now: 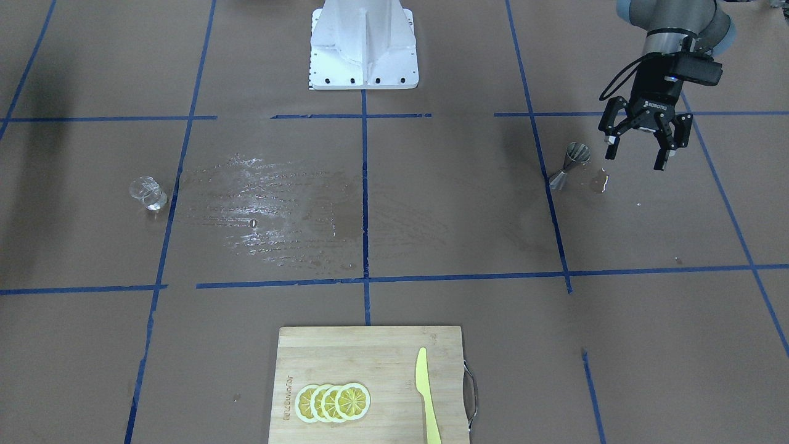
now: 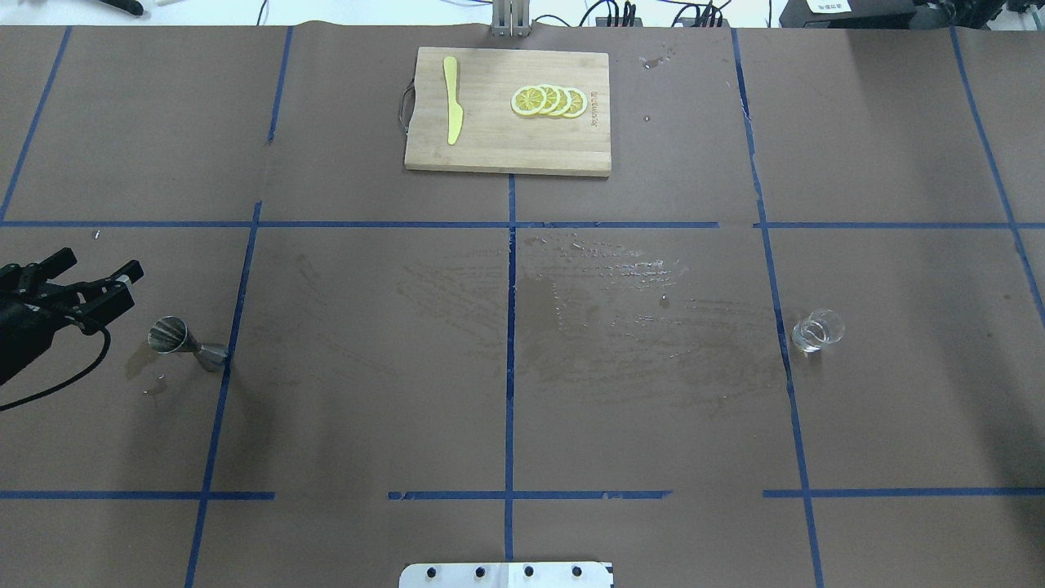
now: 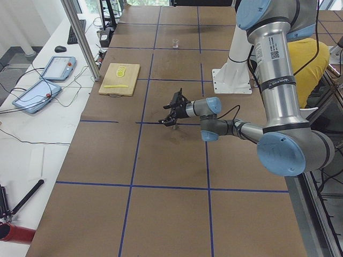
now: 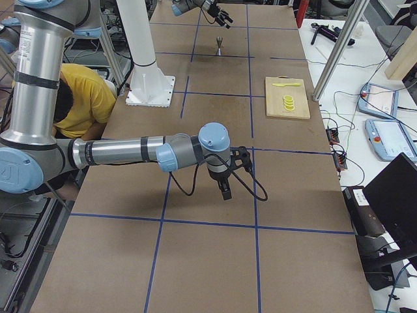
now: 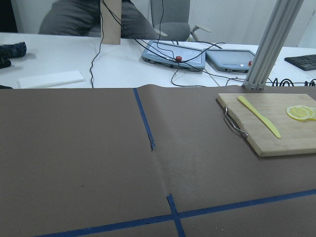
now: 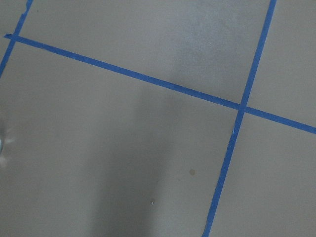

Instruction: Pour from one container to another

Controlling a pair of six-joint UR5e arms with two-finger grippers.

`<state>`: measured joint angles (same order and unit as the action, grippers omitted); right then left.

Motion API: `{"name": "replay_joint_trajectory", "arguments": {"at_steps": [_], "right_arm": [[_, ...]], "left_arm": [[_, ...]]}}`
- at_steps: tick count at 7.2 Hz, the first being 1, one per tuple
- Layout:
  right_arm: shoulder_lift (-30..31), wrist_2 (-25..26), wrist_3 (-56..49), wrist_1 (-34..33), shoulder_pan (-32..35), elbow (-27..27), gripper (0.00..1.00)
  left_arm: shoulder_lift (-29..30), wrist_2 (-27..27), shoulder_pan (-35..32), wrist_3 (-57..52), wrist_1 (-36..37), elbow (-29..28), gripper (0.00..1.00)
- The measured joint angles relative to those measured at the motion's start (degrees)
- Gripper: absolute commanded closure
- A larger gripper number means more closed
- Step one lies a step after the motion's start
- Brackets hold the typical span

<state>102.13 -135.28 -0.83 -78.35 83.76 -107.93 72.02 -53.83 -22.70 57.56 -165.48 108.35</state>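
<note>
Farthest from me sits the cutting board [image 1: 370,354]. My left pincer [image 1: 635,157] hangs with its fingers apart just beside the steel jigger [image 1: 570,165]. The glass cup [image 1: 148,193] stands well apart across the worktop [image 1: 444,216]. The right pincer is open.

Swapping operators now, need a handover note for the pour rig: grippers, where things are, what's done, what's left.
Left gripper: open, empty, hovering beside the jigger.
Right gripper: shows only in the right side view, where it is open.
Jigger stands on the robot's left; glass cup stands far off on its right.
Wet smear lies between them.
Done: nothing held.
Left: probably grasp the cup, bring the two together, pour.
</note>
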Motion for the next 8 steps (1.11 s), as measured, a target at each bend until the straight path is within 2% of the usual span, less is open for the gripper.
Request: {"name": "replay_joint_trajectory", "arguments": {"at_steps": [2, 3, 5, 8], "right_arm": [[0.0, -0.1, 0.0, 0.0, 0.0, 0.0, 0.0], [0.1, -0.2, 0.0, 0.0, 0.0, 0.0, 0.0], [0.2, -1.1, 0.0, 0.0, 0.0, 0.0, 0.0], [0.3, -1.7, 0.0, 0.0, 0.0, 0.1, 0.0]], "left_arm": [[-0.4, 15.1, 10.9, 2.3, 1.6, 0.0, 0.01], [-0.4, 19.5, 14.2, 2.7, 2.1, -0.3, 0.01], [1.3, 26.7, 19.3, 3.1, 2.5, -2.8, 0.01], [6.2, 31.6, 21.9, 3.3, 2.4, -9.4, 0.01]]}}
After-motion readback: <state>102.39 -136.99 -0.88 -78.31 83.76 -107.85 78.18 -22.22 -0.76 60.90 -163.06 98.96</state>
